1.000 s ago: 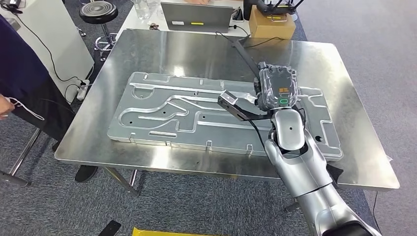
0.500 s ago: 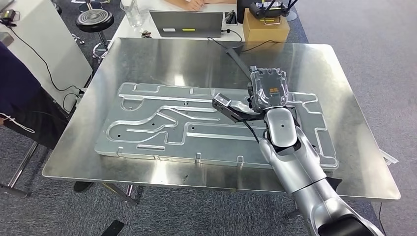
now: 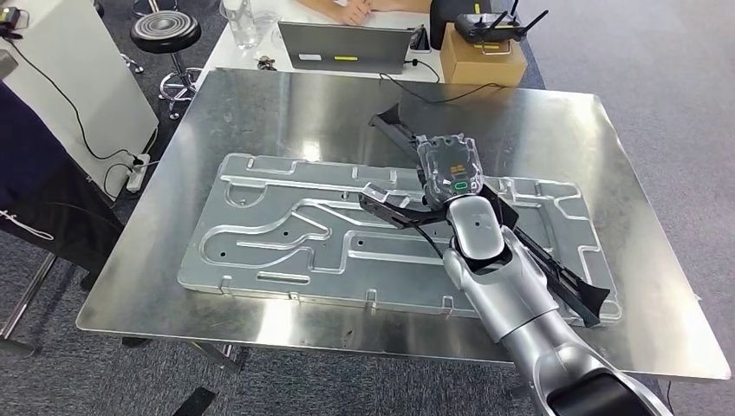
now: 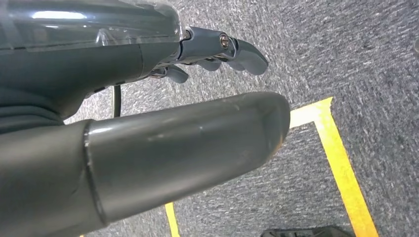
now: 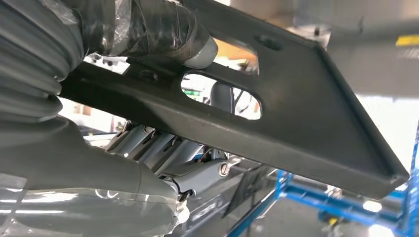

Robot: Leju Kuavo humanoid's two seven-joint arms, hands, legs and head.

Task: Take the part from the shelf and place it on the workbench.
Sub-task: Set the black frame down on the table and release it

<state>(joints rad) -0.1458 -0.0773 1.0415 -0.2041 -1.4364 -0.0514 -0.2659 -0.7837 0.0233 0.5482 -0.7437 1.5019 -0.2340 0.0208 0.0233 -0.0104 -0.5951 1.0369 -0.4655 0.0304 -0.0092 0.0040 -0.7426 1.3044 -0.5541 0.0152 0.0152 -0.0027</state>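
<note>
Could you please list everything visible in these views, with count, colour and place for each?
Black part: one, long black metal bar, held over the workbench.
Workbench: one, shiny steel, centre.
Machined plate: one, silver, flat on the workbench.
Laptop: one, grey, white desk behind.
Cardboard box: one, brown, beside the laptop.
Stool: one, black, far left.
Floor tape: yellow lines on grey carpet.
Person: dark clothing, left edge.
Right hand: grips the part.
Left hand: hanging over the floor, holding nothing.
</note>
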